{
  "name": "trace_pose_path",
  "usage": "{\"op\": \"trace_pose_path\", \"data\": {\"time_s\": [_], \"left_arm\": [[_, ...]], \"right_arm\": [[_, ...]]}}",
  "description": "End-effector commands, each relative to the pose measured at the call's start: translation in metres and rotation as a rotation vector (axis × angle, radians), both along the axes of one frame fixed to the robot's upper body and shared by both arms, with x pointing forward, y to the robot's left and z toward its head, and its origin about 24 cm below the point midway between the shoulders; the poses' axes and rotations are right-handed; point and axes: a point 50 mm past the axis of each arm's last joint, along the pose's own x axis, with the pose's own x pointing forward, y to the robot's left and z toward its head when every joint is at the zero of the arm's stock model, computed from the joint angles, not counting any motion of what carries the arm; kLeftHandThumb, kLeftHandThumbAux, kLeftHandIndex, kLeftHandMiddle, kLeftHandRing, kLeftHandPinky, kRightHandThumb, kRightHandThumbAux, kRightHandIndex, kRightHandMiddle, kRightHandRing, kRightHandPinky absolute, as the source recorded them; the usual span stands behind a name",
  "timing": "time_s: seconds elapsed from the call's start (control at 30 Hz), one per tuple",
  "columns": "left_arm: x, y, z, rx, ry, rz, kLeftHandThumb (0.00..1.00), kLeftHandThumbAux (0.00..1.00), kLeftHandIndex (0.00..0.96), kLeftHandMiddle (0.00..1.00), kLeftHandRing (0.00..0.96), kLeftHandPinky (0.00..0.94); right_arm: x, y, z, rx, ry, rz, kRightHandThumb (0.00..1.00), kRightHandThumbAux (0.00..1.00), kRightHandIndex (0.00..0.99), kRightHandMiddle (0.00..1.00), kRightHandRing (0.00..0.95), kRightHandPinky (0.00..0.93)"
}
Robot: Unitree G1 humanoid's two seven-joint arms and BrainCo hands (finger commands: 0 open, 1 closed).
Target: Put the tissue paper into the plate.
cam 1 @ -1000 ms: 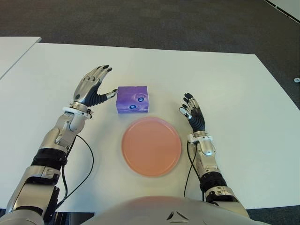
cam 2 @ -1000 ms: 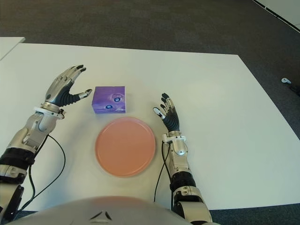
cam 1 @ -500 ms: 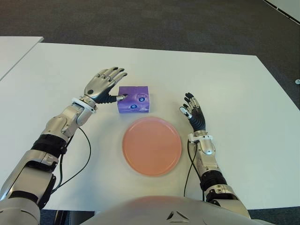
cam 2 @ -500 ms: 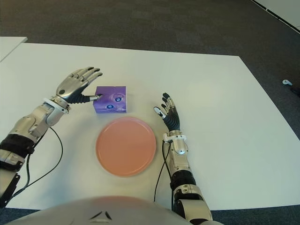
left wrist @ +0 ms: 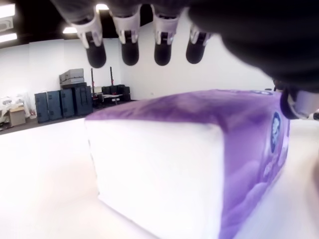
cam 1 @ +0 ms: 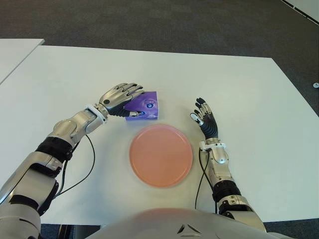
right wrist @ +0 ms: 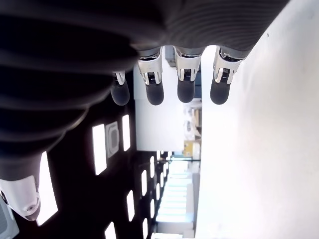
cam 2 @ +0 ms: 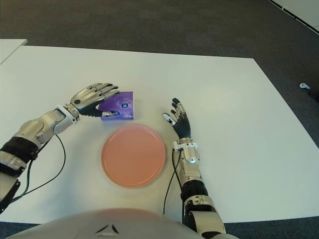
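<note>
We see a wide white bench carrying a purple tissue paper pack and a round salmon-pink plate, with dark grey carpet beyond its far edge and a second white table at the far left corner. The left hand reaches over the pack's left end: its fingers are stretched out over the purple top, spread and not closed on it, while the thumb sits against the near side. Whether the fingers touch the top we cannot tell. The pack lies flat on the bench, directly under those fingers, just beyond the plate's far rim and apart from it. The plate holds nothing. The right hand shows to the right of the plate, fingers relaxed, extended, holding nothing. In the left wrist view, behind the pack, we make out a bright white-walled room with dark cases stacked along the wall.
</note>
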Motion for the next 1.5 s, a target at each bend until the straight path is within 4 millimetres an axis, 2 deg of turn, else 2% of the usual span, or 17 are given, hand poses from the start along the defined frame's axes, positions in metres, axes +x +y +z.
{"op": "trace_pose_path", "data": {"time_s": [0.03,0.87,1.5], "left_arm": [[-0.001,0.001,-0.006,0.045,0.042,-0.017,0.06,0.222,0.0,0.0,0.0,0.0],[-0.003,-0.004,-0.002,0.054,0.067,-0.054,0.058,0.227,0.0,0.0,0.0,0.0],[0.002,-0.01,0.002,0.098,-0.064,-0.059,0.037,0.225,0.0,0.0,0.0,0.0]], "right_arm": [[-0.025,-0.001,-0.036,0.013,0.181,-0.019,0.0,0.552,0.0,0.0,0.0,0.0],[-0.024,-0.001,-0.036,0.016,0.175,0.004,0.0,0.558,0.0,0.0,0.0,0.0],[-0.024,0.001,-0.034,-0.004,0.141,0.039,0.0,0.534,0.0,0.0,0.0,0.0]]}}
